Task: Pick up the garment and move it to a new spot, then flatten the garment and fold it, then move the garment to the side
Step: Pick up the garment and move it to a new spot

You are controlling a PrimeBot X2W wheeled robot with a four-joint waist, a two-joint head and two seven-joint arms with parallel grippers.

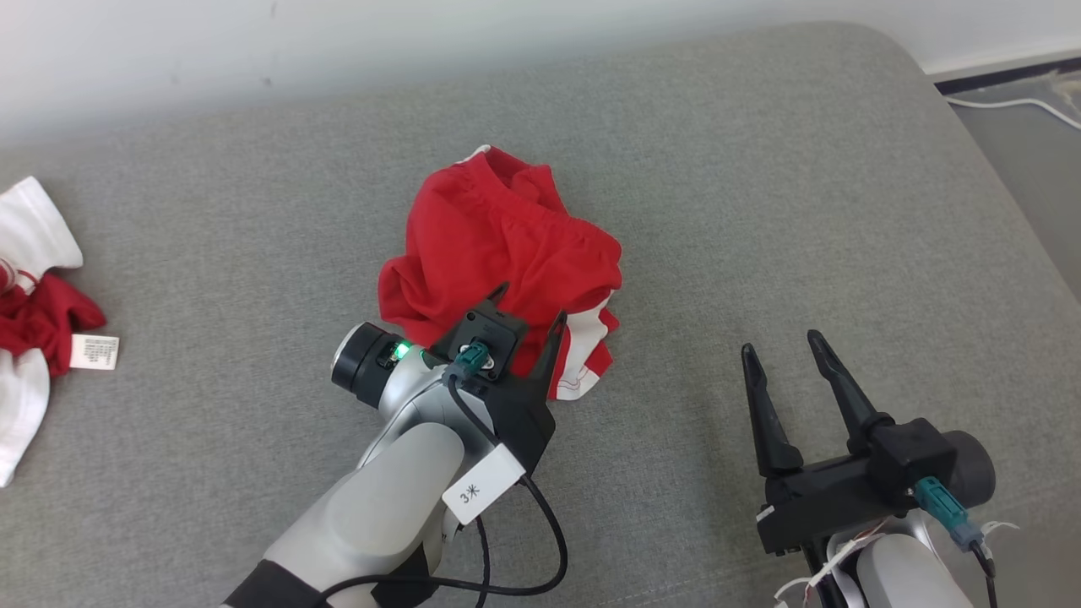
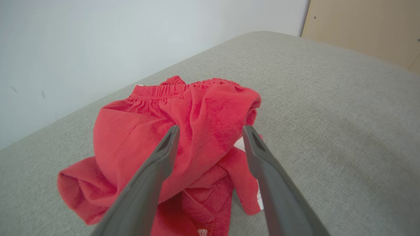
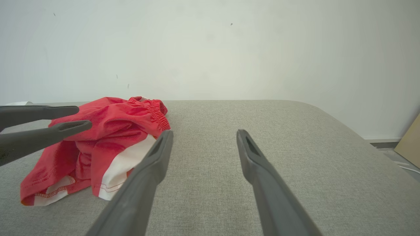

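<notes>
The garment (image 1: 498, 253) is a pair of red shorts with white trim, lying crumpled in the middle of the grey cushion. My left gripper (image 1: 530, 306) hangs open over its near edge, its two fingers above the red cloth (image 2: 210, 131) with no fold between them. In the right wrist view the shorts (image 3: 108, 137) lie at the left, with the left gripper's fingers (image 3: 55, 126) reaching in over them. My right gripper (image 1: 781, 348) stands open to the right of the shorts, above bare cushion, nothing between its fingers (image 3: 201, 134).
The grey cushion (image 1: 760, 169) ends at a white wall behind and a rounded corner at the far right, with floor and a white cable (image 1: 1013, 103) beyond. A red and white heap of clothes (image 1: 38, 312) with a label lies at the left edge.
</notes>
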